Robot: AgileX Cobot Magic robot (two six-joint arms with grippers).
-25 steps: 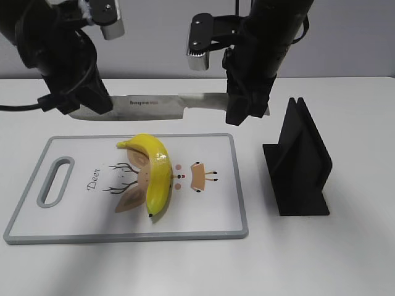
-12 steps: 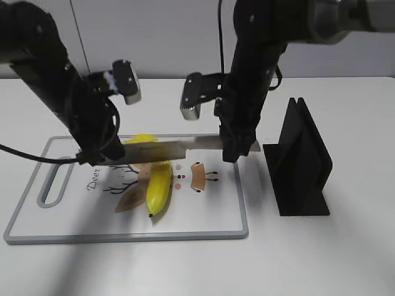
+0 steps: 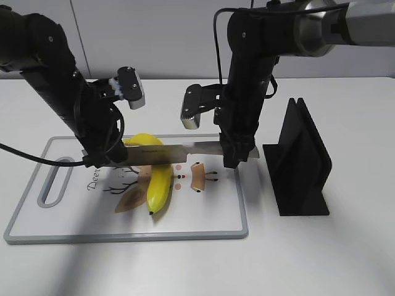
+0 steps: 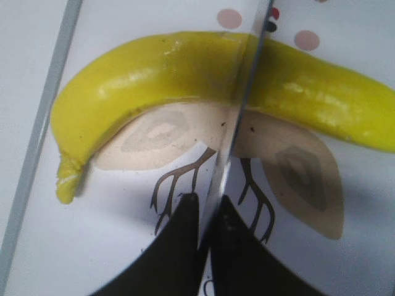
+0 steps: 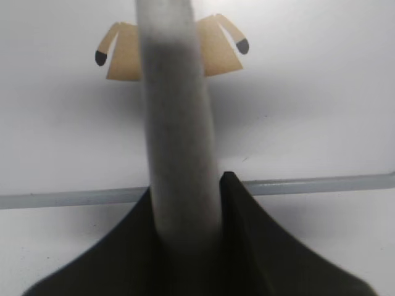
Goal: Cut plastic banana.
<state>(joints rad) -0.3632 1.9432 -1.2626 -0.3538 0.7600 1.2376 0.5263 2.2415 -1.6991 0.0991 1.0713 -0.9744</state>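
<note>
We hold the knife (image 3: 179, 152) crosswise on the banana (image 3: 157, 179) — left jaws pinching the blade tip, right jaws pinching the handle, banana directly beneath.

The knife (image 3: 166, 152) now sits much lower than a second ago — then it hung level above the far edge of the cutting board (image 3: 203, 216), now its blade lies across the plastic banana (image 3: 157, 179). Both arms have come down with it: the left gripper (image 3: 102, 157) pinching the blade's end, the right gripper (image 3: 237, 154) clamped on the handle. In the last half second the drop is slight — the blade settles against the banana's middle.
</note>
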